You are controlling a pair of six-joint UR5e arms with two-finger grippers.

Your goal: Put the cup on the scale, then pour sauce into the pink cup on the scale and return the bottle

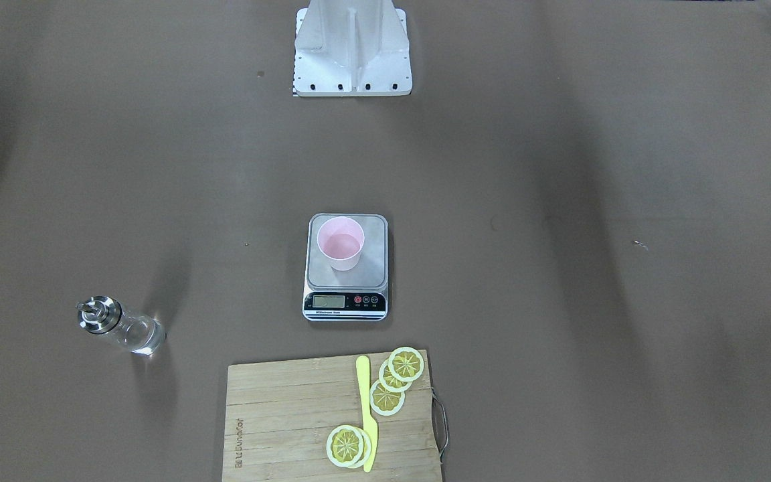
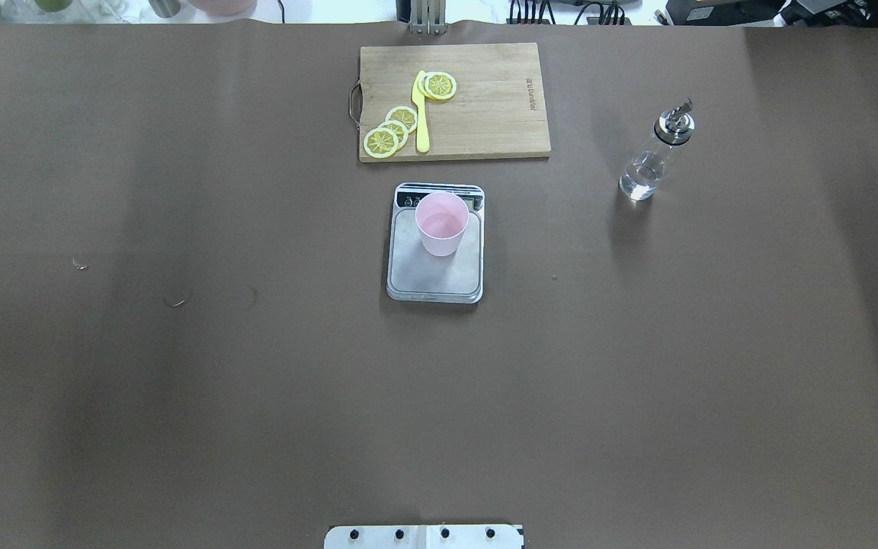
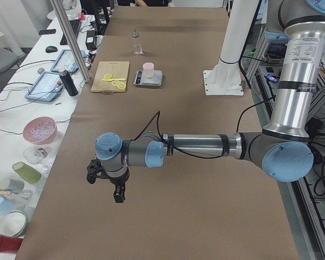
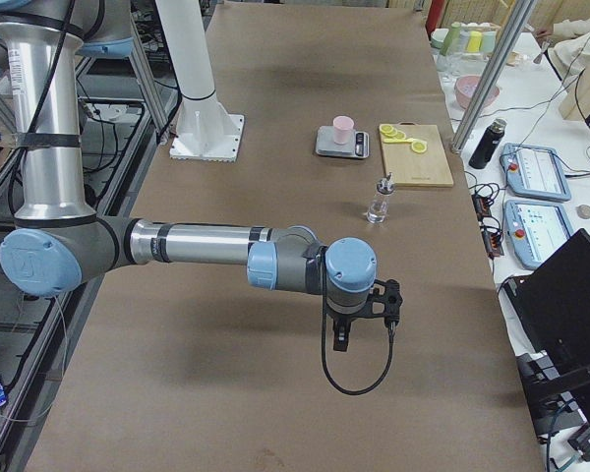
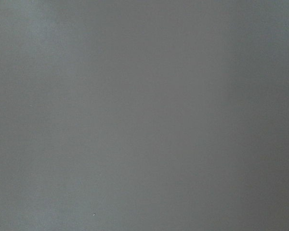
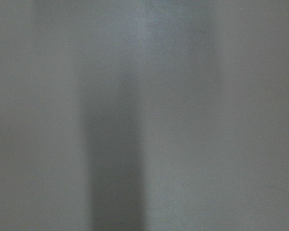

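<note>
The bottle (image 2: 651,160) seems slick, breakable, light glass; take its clear body below the cap (image 2: 674,128); left hand (image 3: 92,174), right hand (image 4: 391,303): cannot tell whether clenched.

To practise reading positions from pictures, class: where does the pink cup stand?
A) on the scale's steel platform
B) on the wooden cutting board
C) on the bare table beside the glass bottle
A: the cup stands upright on the scale, whose platform shows around its base; the bottle and the cutting board stand apart from it.
</note>
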